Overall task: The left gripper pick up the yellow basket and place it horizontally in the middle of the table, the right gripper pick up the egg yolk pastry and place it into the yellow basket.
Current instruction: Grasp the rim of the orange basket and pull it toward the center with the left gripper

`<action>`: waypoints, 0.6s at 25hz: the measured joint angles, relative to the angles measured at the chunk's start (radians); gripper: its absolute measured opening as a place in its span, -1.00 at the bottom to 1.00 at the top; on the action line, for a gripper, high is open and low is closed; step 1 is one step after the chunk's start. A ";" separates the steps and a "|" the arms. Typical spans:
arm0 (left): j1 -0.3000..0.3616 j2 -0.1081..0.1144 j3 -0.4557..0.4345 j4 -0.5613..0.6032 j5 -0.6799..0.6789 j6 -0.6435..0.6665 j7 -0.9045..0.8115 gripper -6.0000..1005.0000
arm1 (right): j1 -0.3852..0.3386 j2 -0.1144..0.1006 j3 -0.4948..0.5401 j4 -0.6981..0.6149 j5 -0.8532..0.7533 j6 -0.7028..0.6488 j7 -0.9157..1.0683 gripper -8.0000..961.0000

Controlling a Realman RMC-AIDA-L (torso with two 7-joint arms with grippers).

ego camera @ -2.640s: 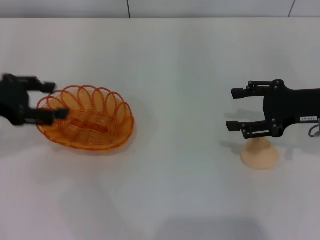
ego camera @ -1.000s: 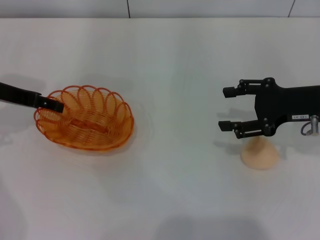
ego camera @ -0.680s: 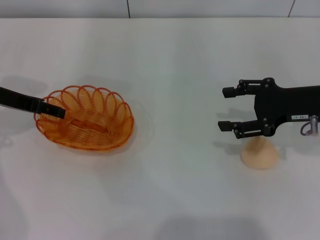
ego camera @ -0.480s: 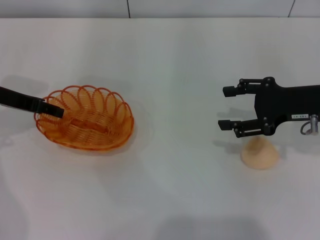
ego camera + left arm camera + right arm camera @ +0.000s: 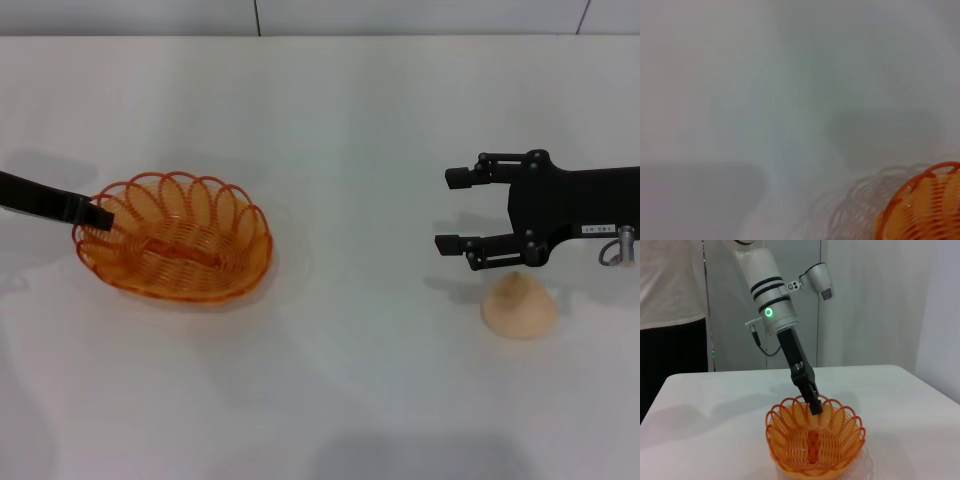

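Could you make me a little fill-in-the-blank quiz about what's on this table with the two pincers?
1. The left pincer grips the rim of the yellow ____.
2. The egg yolk pastry sits on the ____, not in the yellow basket.
3. The right pincer, hovering just beyond the pastry, has its fingers ____.

Missing words: basket; table; open

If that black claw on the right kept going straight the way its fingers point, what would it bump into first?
Probably nothing nearby. The right gripper points across bare table toward the yellow basket, far off; the egg yolk pastry sits below it. It may pass above the basket, since height is unclear.
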 joint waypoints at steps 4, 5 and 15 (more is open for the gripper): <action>0.000 -0.001 0.000 0.000 -0.004 0.004 0.000 -0.52 | 0.000 0.000 0.000 0.000 0.000 0.000 0.000 0.60; 0.000 -0.001 0.000 0.000 -0.004 0.005 0.000 -0.57 | -0.001 0.000 0.000 0.000 0.000 0.000 0.000 0.60; 0.007 -0.015 -0.004 0.051 -0.110 0.093 -0.049 -0.83 | -0.013 0.000 0.001 -0.009 0.016 -0.007 -0.001 0.60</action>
